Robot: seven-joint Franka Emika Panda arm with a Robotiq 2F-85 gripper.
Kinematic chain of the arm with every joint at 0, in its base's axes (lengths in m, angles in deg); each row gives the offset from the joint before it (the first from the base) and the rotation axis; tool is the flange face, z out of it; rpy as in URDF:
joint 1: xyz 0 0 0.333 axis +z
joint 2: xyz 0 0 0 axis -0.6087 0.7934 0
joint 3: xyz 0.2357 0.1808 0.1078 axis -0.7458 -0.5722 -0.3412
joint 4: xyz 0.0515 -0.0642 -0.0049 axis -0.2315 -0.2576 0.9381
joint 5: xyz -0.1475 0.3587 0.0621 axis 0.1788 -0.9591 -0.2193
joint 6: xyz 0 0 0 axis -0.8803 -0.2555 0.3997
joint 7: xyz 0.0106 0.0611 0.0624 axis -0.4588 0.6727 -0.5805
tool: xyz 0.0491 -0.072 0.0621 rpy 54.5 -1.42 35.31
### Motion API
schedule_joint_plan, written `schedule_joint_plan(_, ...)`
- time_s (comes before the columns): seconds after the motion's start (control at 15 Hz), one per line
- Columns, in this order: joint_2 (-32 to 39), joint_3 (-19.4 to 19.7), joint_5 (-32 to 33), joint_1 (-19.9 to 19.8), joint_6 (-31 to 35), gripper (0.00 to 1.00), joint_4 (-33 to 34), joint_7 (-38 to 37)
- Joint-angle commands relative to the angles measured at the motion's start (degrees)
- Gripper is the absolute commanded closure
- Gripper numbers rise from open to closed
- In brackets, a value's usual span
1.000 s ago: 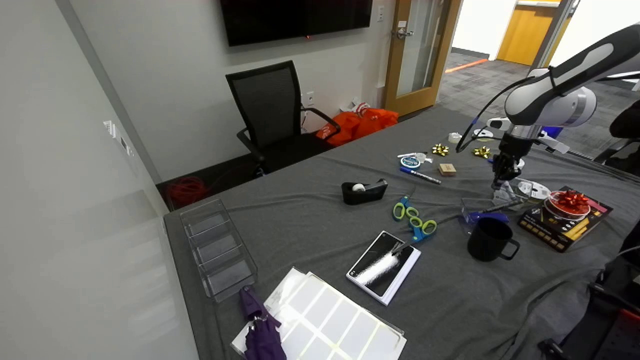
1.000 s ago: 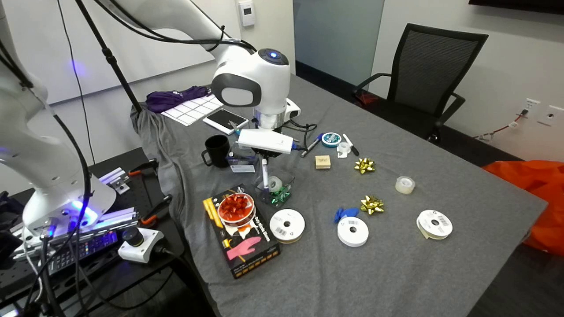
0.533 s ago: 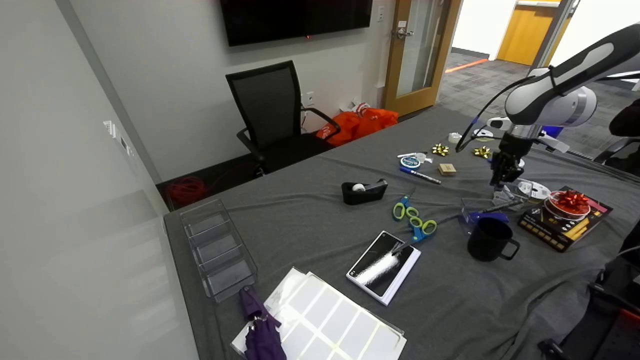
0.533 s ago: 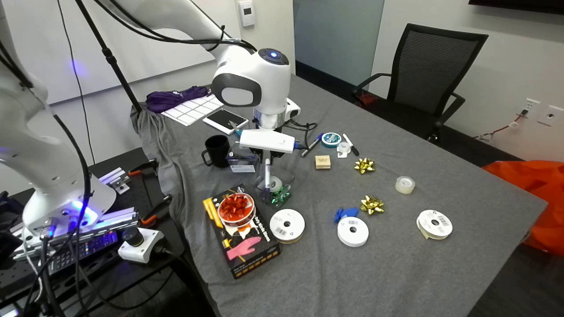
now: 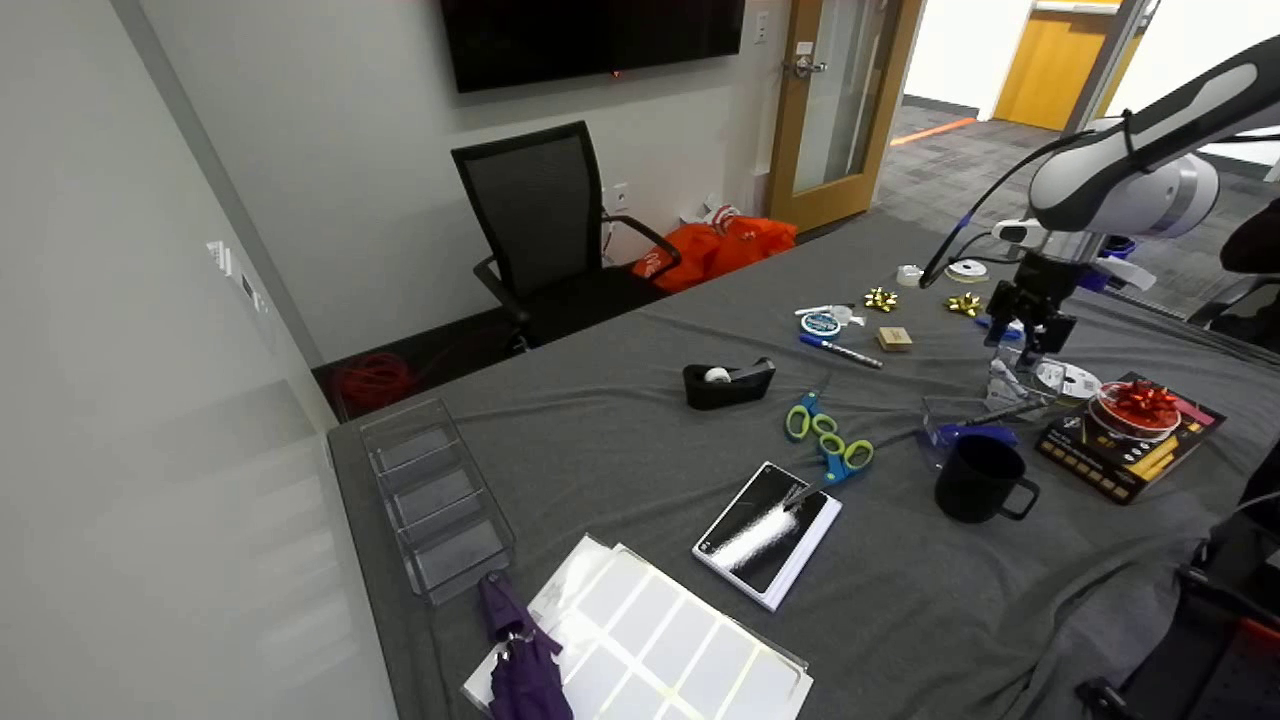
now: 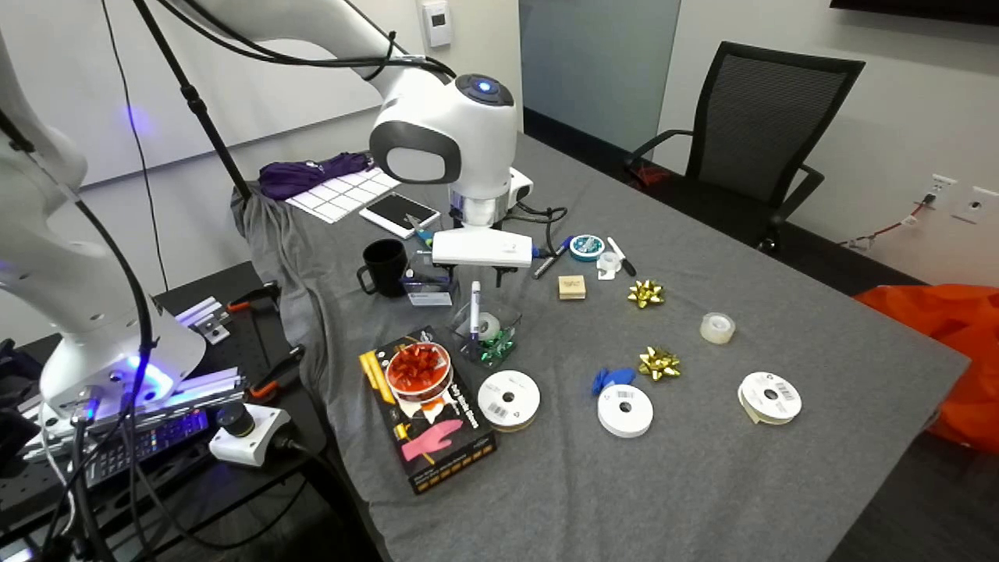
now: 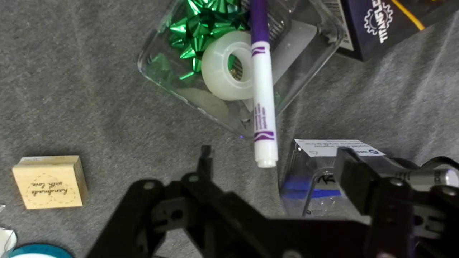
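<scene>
My gripper [image 7: 277, 154] stands open in the wrist view, with its fingers [image 7: 205, 163] wide apart and nothing held. Just ahead of the gap is a white marker [image 7: 263, 96] with a purple cap. It leans cap-down in a clear container [image 7: 172, 94], its white end sticking out over the rim. A tape roll [image 7: 215, 73] and a shiny green bow [image 7: 197, 34] share that container. In an exterior view the gripper [image 6: 474, 275] hovers just above the marker [image 6: 474, 308], apart from it. The right finger overlaps a second clear container [image 7: 297, 193] with blue contents.
A black mug [image 6: 384, 269] stands by the second container. A dark box [image 6: 437, 445] carries a red bow [image 6: 419, 367]. White spools [image 6: 508, 396], a wooden stamp block [image 6: 571, 287], gold bows [image 6: 645, 293] and a blue marker [image 5: 840, 350] lie around. Scissors [image 5: 845, 460] rest farther off.
The jaws have gone from shut to open. My arm has risen a little, while the marker stays leaning in the container.
</scene>
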Motion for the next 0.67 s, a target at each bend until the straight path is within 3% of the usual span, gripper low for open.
schedule_joint_plan(0.0,-1.4,0.4,-2.2,-1.1,-0.4,0.00,-1.4,6.2)
schedule_joint_plan(0.6,-0.5,0.1,-6.6,-0.7,1.7,0.00,-3.4,9.4)
